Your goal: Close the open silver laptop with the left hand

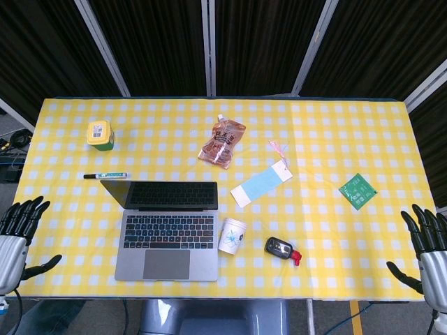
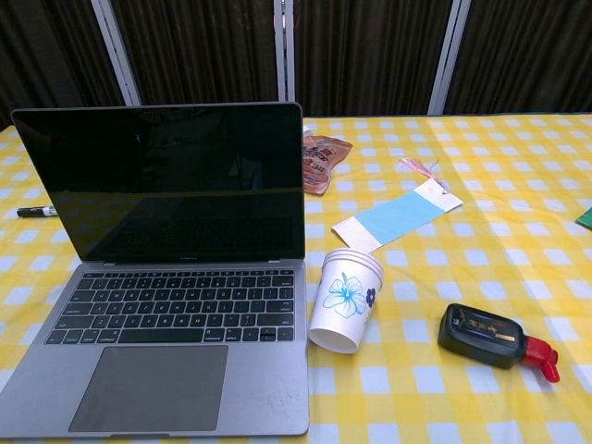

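Observation:
The silver laptop [image 1: 166,232] [image 2: 176,277] stands open near the table's front edge, left of centre, with its dark screen upright and its keyboard facing me. My left hand [image 1: 17,237] hangs at the table's front left corner, well left of the laptop, fingers spread and holding nothing. At the front right corner my right hand [image 1: 424,248] is likewise spread and empty. The chest view shows neither hand.
A paper cup [image 1: 233,235] [image 2: 344,300] lies tipped just right of the laptop. A black bottle with a red cap [image 1: 282,249] [image 2: 490,338], a blue card [image 1: 262,185], a snack pouch [image 1: 223,141], a marker [image 1: 105,175], a yellow jar [image 1: 100,133] and a green board [image 1: 358,190] are scattered around.

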You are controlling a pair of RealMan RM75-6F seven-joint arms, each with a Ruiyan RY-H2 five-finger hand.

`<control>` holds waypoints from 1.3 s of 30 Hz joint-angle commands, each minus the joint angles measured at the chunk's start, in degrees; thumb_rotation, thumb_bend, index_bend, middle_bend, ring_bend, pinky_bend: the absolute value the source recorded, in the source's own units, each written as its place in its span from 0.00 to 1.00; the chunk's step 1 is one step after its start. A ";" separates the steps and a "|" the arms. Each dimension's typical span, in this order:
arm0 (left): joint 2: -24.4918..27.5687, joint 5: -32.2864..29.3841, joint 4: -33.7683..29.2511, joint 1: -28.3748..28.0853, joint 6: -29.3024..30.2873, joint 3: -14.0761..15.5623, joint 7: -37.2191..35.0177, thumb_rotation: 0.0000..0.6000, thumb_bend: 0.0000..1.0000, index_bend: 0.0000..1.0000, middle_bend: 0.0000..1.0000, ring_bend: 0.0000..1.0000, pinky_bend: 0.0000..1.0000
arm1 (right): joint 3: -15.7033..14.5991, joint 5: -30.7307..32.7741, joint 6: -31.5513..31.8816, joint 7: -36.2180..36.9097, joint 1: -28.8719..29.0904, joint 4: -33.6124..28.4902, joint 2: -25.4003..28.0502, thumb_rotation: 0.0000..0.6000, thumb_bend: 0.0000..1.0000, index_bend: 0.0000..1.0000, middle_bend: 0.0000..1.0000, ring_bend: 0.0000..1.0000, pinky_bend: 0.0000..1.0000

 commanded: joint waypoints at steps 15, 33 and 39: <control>2.41 -7.71 -5.57 -11.24 -13.94 -7.05 -4.59 1.00 0.70 0.00 0.00 0.00 0.00 | 1.15 3.00 -2.00 0.68 0.98 0.17 0.01 1.00 0.00 0.01 0.00 0.00 0.00; 1.60 -37.01 -1.03 -41.32 -50.19 -18.44 2.69 1.00 1.00 0.18 0.04 0.01 0.00 | 3.43 9.81 -5.60 -0.42 2.60 1.90 -1.21 1.00 0.00 0.02 0.00 0.00 0.00; 0.71 -39.32 1.54 -44.12 -55.18 -18.14 -1.73 1.00 1.00 0.22 0.10 0.09 0.04 | 3.83 11.16 -6.08 -0.40 2.77 2.43 -1.33 1.00 0.00 0.02 0.00 0.00 0.00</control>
